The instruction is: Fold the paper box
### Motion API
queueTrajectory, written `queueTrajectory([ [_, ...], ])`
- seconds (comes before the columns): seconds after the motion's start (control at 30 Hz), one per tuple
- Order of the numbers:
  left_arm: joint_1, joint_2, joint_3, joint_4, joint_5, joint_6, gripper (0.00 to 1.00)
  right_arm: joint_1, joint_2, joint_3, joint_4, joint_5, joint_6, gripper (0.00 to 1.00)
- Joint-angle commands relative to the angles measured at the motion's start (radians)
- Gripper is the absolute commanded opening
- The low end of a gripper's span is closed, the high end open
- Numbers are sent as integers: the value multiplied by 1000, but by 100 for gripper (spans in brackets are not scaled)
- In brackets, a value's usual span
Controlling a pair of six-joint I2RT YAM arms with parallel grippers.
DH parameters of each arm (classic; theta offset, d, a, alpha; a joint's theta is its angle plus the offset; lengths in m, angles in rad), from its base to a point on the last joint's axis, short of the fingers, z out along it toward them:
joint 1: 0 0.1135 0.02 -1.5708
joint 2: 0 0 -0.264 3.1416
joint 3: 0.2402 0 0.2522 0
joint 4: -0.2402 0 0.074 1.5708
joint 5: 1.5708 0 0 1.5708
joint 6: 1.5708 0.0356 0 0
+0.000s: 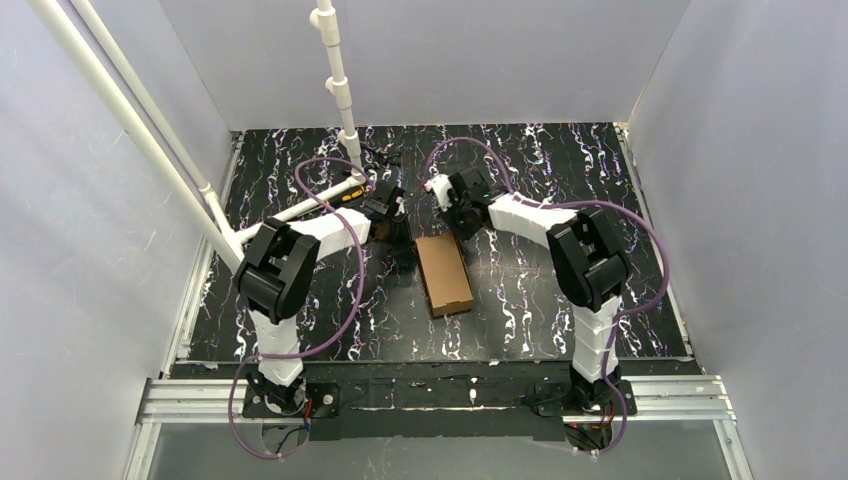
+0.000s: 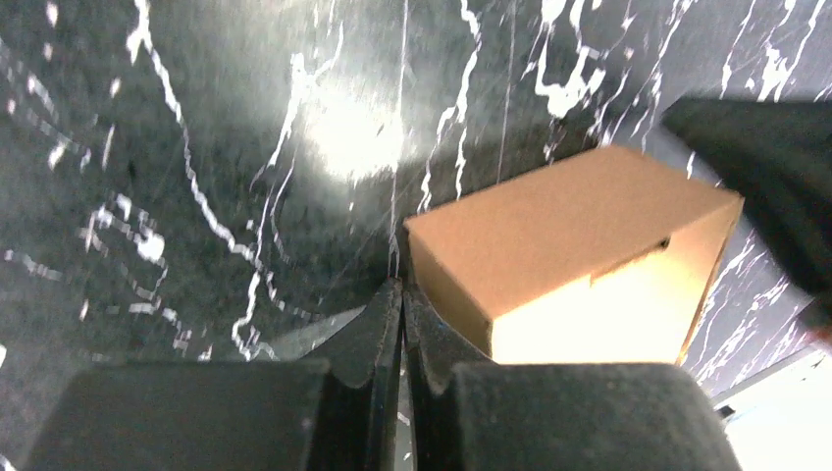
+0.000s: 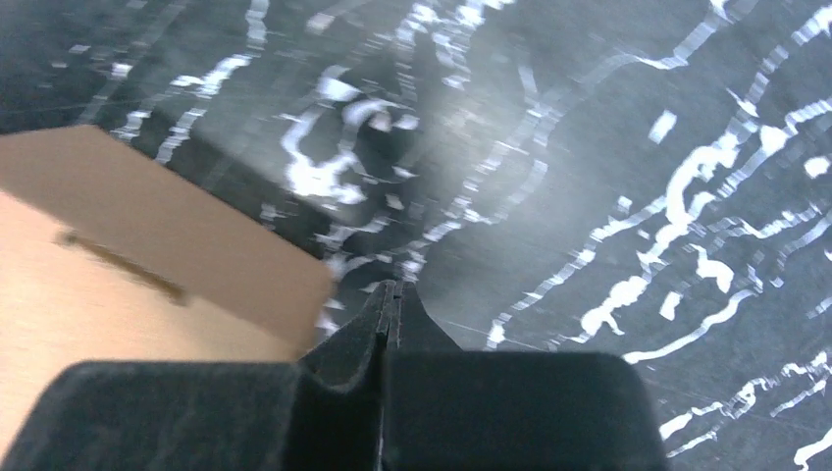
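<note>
I see the paper box folded closed and lying flat mid-table on the black marbled table, between my two arms. My left gripper sits just beside its far left corner, fingers pressed together, holding nothing. My right gripper is near the far right corner, fingers likewise pinched together and empty.

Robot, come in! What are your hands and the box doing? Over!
Left gripper shut, empty. Right gripper shut, empty. Paper box closed up, lying on the table, far end between them. Nothing on top of it. Over.
</note>
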Motion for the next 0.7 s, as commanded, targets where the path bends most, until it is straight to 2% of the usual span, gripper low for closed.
queueTrajectory([
  [0.0,1,-132,-79,-8,-45,28,4,-133,-85,-29,2,-91,43,1],
  [0.17,4,-268,-196,-13,-53,29,6,-152,-199,-162,-3,-105,31,1],
  [0.37,-30,-396,-388,72,29,-113,6,-117,-353,-377,104,-129,110,1],
  [0.47,-76,-360,-406,128,40,-175,5,-26,-361,-416,152,-123,189,1],
  [0.57,-120,-278,-351,162,53,-201,4,65,-336,-417,183,-108,223,1],
  [0.67,-156,-207,-285,164,46,-200,4,81,-317,-398,188,-101,235,1],
])
